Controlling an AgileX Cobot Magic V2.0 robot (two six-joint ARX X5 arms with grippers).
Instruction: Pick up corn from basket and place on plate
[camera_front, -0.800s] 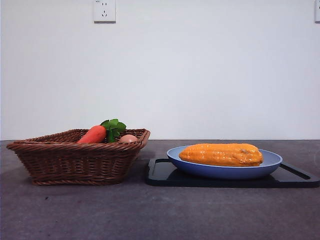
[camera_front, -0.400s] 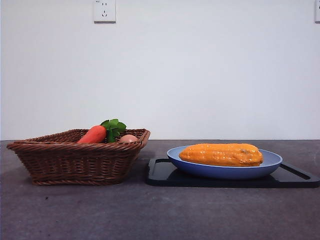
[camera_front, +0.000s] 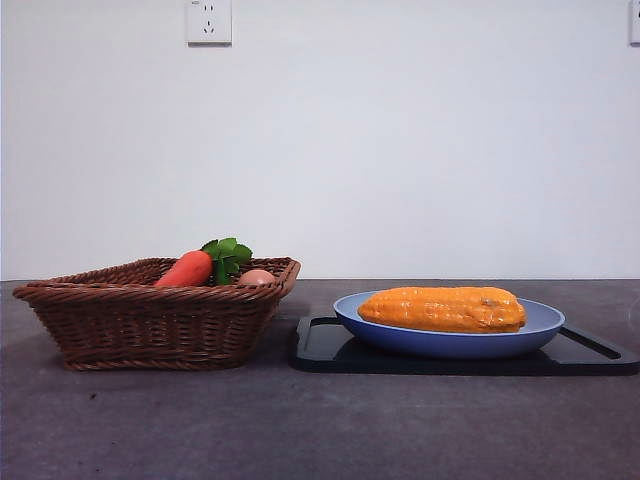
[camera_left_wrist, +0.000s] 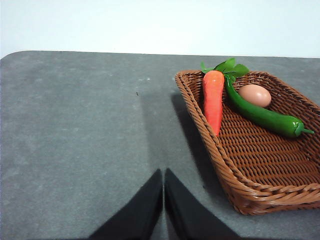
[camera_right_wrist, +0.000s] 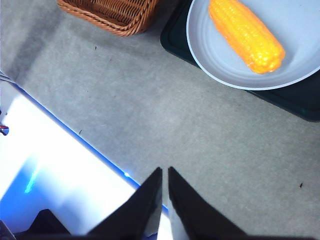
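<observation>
Tools (camera_left_wrist: 163, 182) (camera_right_wrist: 165, 180) closed, empty, above table, away from corn (camera_front: 442, 309).

Even bright light, sharp focus, soft shadows

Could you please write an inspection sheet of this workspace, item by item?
Surface: grey table, a few small dark specks.
Job's things: corn lies on the plate; basket stands beside it.
Clutter: black tray under the plate; carrot, egg and green pepper in the basket.
Grippers: left gripper shut, over bare table near the basket; right gripper shut, near the table's edge.
Cables: a bit of thin cable beyond the table's edge.
Surroundings: white wall, socket.
</observation>
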